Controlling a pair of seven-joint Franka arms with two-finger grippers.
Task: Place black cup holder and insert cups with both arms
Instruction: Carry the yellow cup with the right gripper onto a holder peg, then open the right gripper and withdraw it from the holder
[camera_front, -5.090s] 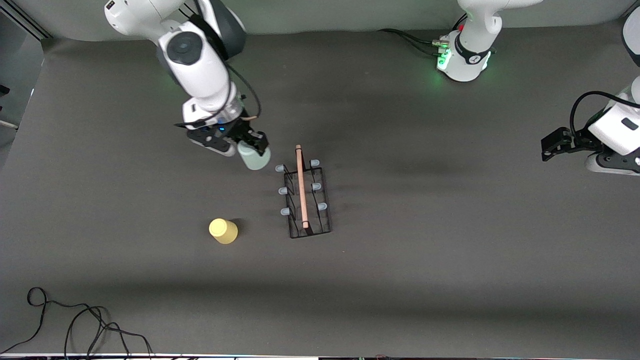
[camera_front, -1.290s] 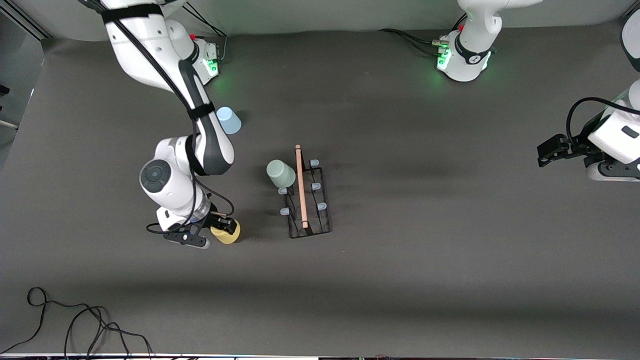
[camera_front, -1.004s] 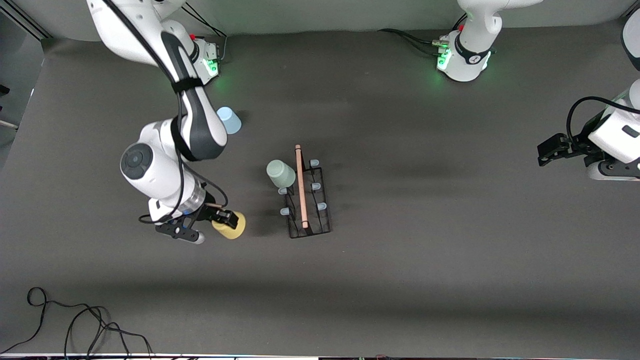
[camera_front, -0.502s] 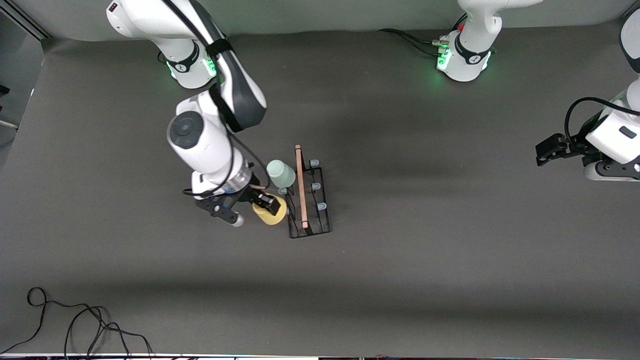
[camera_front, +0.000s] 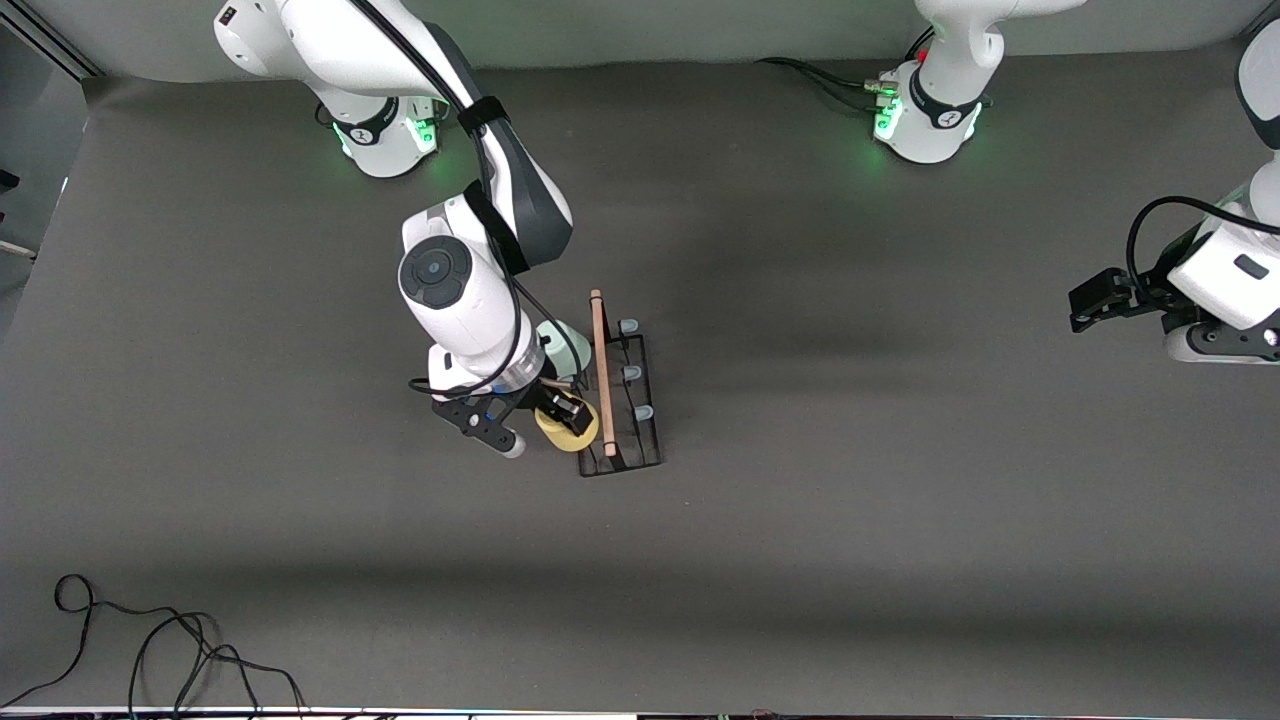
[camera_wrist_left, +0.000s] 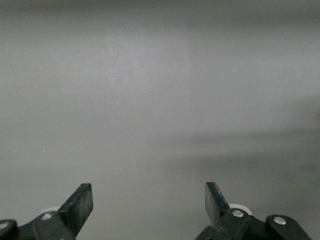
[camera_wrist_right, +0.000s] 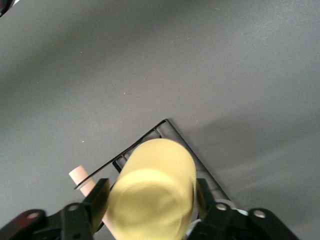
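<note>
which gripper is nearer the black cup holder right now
Right. The right gripper, shut on the yellow cup, is at the black cup holder. The left gripper waits open, well off toward the left arm's end of the table.

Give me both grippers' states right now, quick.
Left gripper: open, holding nothing, waiting at its end of the table.
Right gripper: closed on the yellow cup, over the black cup holder.
</note>
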